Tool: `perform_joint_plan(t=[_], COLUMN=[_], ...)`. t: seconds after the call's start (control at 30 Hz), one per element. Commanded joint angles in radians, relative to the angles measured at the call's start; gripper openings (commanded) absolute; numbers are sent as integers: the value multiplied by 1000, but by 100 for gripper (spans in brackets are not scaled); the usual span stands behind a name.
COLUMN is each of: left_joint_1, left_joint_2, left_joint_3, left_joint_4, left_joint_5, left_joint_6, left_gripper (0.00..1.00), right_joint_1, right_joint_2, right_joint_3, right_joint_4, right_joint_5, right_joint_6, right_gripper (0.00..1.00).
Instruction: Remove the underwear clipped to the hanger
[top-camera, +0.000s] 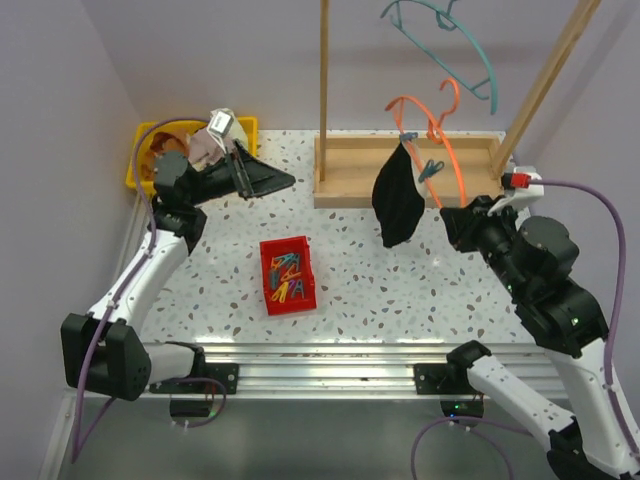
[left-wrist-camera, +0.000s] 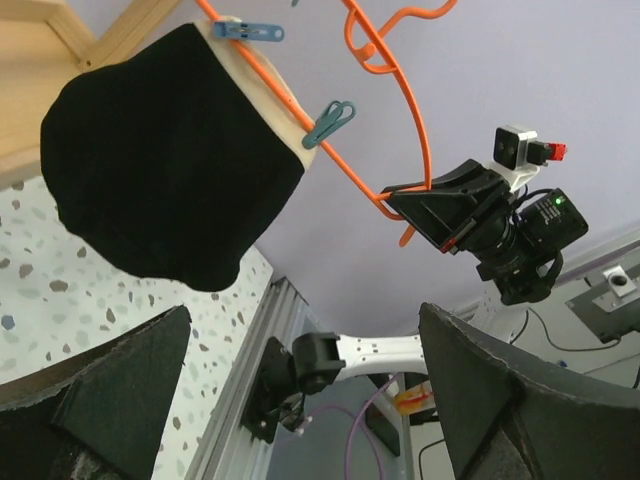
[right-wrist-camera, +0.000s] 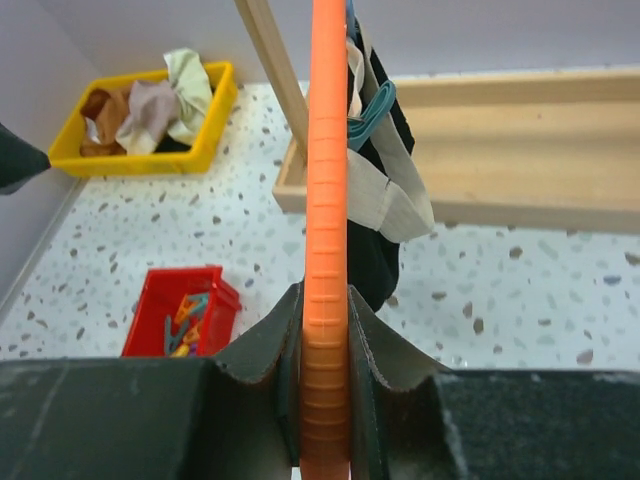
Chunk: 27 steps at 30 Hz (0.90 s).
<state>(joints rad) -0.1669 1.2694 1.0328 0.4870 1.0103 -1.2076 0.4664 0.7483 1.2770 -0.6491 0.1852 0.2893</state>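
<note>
1. The right gripper (right-wrist-camera: 325, 335) was clamped on the bar of the orange hanger (right-wrist-camera: 326, 180), right of centre in the overhead view.
2. The black underwear (top-camera: 398, 200) hung from that hanger, fastened by two blue clips (left-wrist-camera: 330, 122), above the bench (top-camera: 400, 290).
3. The left gripper (left-wrist-camera: 305, 390) stood fully spread and empty, upper left, beside the yellow bin (right-wrist-camera: 130, 162).
4. The rust-brown underwear (right-wrist-camera: 100, 108) lay in that bin among other cloth.
</note>
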Motion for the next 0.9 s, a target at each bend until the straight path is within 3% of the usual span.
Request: perform_joint_plan(t=[0.0, 0.13, 0.27, 0.33, 0.47, 0.73, 0.87], left_joint_1=[-54, -137, -245, -325, -448, -566, -617], left_joint_2=[-39, -28, 10, 47, 122, 254, 363], left_joint_3=[-37, -30, -22, -20, -14, 18, 142], left_joint_4=[-116, -260, -366, -372, -389, -350, -440], left_joint_5=[-13, -81, -194, -239, -358, -515, -600], left_joint_6=[109, 201, 278, 290, 301, 247, 247], left_gripper=[100, 100, 100, 100, 100, 100, 100], right_joint_1=[3, 3, 3, 3, 3, 3, 3], right_joint_2=[-62, -75, -86, -63, -38, -109, -133], right_joint_3=[-63, -84, -99, -129, -273, -465, -492], right_joint_4=[-67, -213, -221, -204, -126, -81, -101], right_joint_5=[42, 215, 281, 232, -36, -135, -127], right_joint_6=[63, 106, 119, 126, 201, 286, 286], right_gripper=[0, 0, 0, 0, 0, 0, 0])
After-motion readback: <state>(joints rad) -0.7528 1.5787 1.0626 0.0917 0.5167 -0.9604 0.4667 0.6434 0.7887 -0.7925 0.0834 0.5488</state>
